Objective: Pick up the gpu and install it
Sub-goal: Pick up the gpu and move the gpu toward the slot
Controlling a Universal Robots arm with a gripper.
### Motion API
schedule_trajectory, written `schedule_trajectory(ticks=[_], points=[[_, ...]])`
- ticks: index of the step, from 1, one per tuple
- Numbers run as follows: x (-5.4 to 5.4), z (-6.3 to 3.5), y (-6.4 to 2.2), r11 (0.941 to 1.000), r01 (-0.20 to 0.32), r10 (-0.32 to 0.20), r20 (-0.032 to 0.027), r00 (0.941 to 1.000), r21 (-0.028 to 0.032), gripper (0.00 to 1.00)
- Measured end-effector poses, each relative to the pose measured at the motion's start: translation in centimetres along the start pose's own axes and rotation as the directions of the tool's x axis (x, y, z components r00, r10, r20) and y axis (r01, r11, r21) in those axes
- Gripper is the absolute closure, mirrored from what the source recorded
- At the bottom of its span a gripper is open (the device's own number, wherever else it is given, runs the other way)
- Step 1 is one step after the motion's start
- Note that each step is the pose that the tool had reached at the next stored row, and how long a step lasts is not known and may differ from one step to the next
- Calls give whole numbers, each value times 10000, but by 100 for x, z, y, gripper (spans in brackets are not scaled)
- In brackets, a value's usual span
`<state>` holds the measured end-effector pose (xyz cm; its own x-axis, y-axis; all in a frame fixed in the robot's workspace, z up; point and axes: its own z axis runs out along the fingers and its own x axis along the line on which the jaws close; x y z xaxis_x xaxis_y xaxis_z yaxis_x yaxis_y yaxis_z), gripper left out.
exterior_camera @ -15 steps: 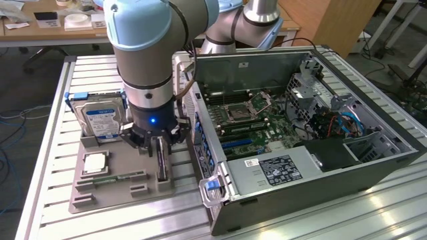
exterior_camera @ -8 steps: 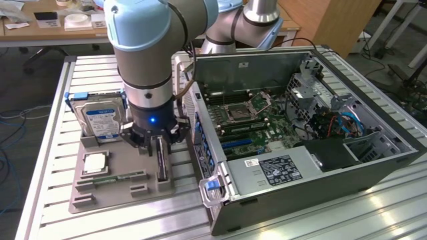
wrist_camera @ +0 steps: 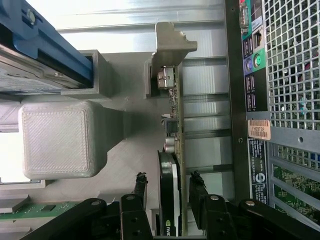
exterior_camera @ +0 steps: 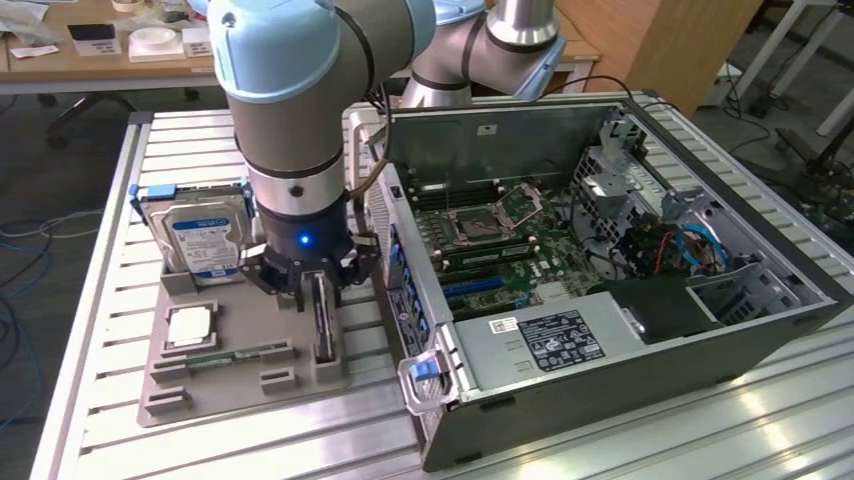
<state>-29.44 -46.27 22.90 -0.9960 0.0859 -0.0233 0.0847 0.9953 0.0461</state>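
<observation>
The tool [exterior_camera: 320, 292] is standing open over the gray fixture tray [exterior_camera: 214, 385] on the bench [exterior_camera: 94, 420], its fingers [wrist_camera: 141, 185] straddling the gpu [wrist_camera: 176, 135] with a gap showing on each side. The gpu is sitting on edge in a tray slot, just beside the open computer case [exterior_camera: 747, 320].

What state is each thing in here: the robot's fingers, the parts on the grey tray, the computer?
gpu, standing on edge in its tray slot, not lifted
fingers, open, straddling the gpu without touching
hard drive, upright in its tray slot
memory stick, standing on edge in its tray holders
computer case, side open, motherboard exposed
</observation>
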Motion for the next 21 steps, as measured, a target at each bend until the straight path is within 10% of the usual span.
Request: schedule_trajectory(ticks=[21], points=[[-14,4,-33,10000,-1,1,0,10000,4,53]])
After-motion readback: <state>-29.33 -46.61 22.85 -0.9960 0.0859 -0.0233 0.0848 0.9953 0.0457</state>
